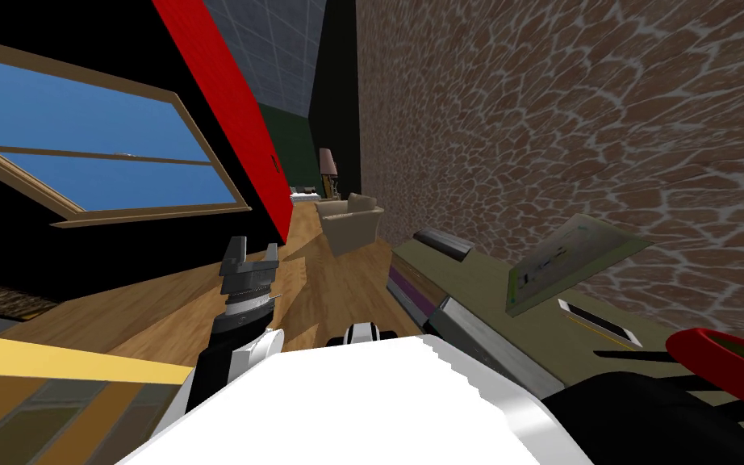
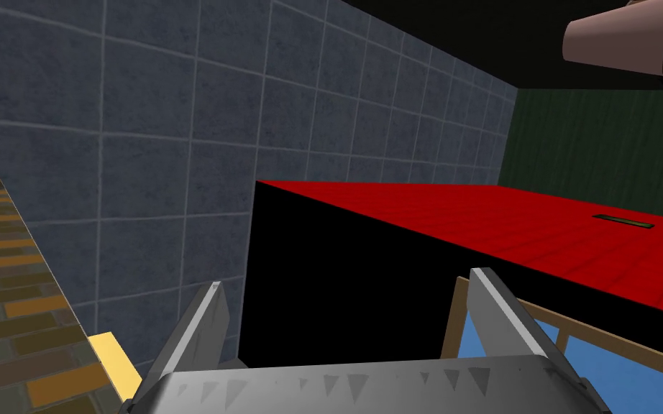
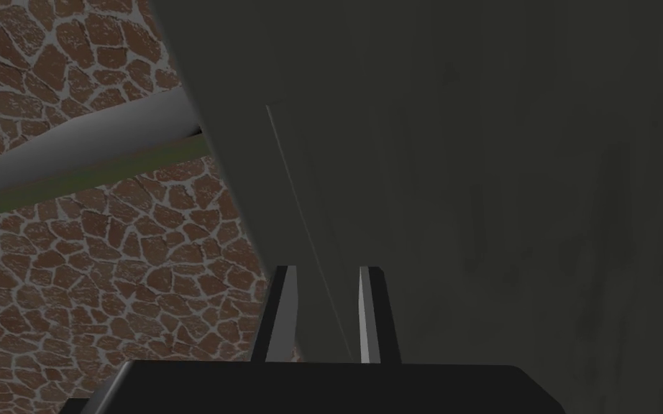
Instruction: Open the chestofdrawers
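At chest of drawers (image 3: 467, 180), right hand (image 3: 328, 272) partly open.

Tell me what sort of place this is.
Probably a living room in a house: an armchair and table lamp stand at the far end of the wooden floor, with a window on one side and a chest of drawers along the stone-patterned wall.

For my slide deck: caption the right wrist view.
Right gripper close against the dark chest of drawers, stone wall beside it.

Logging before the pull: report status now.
Left gripper open, holding nothing. Right gripper partly open, at flat dark surface. Chest of drawers on my right, along stone wall. No obstruction seen.
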